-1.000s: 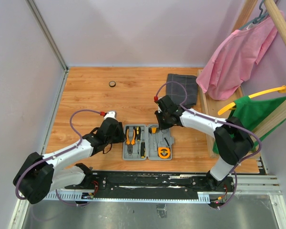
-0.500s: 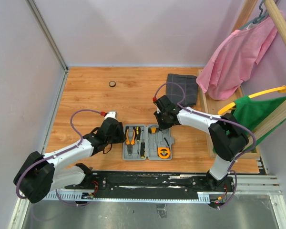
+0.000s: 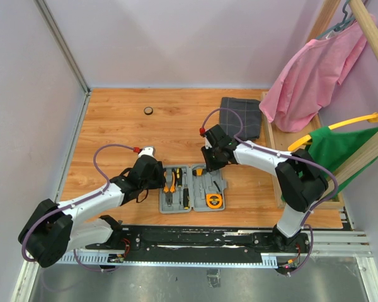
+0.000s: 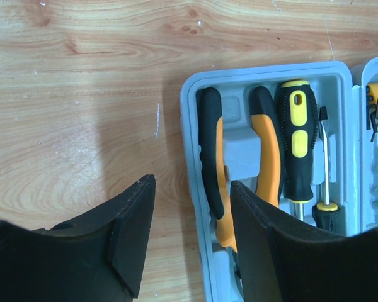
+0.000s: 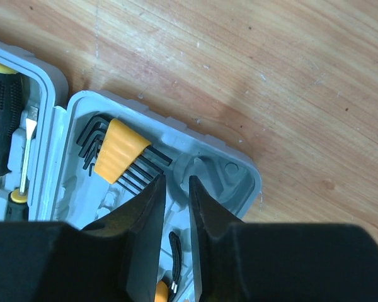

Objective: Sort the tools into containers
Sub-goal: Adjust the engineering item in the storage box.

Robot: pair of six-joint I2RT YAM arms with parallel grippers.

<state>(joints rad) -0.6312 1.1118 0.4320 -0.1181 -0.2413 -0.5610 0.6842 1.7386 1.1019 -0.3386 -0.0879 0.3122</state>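
Note:
The grey case (image 3: 203, 192) lies open on the wood floor between both arms. Its left half holds orange-and-black pliers (image 4: 213, 163), a yellow-and-black screwdriver (image 4: 297, 148) and a thin screwdriver (image 4: 324, 160). Its right half holds black hex keys in an orange holder (image 5: 118, 151) and the round orange tape measure (image 3: 215, 201). My left gripper (image 4: 192, 184) is open and straddles the case's left wall (image 4: 188, 126), one finger over wood, the other over the pliers. My right gripper (image 5: 176, 179) hovers low over the right half's far corner, jaws a narrow gap apart with nothing between them.
A folded dark checked cloth (image 3: 240, 117) lies at the back right, a small dark round cap (image 3: 148, 111) at the back left. A wooden rack (image 3: 271, 141) with pink (image 3: 309, 82) and green (image 3: 340, 151) garments borders the right side. Walls close in the left and back.
My right gripper has shifted a little left over the case, and its jaws have parted slightly. The case has slid slightly left. The left arm has stayed put.

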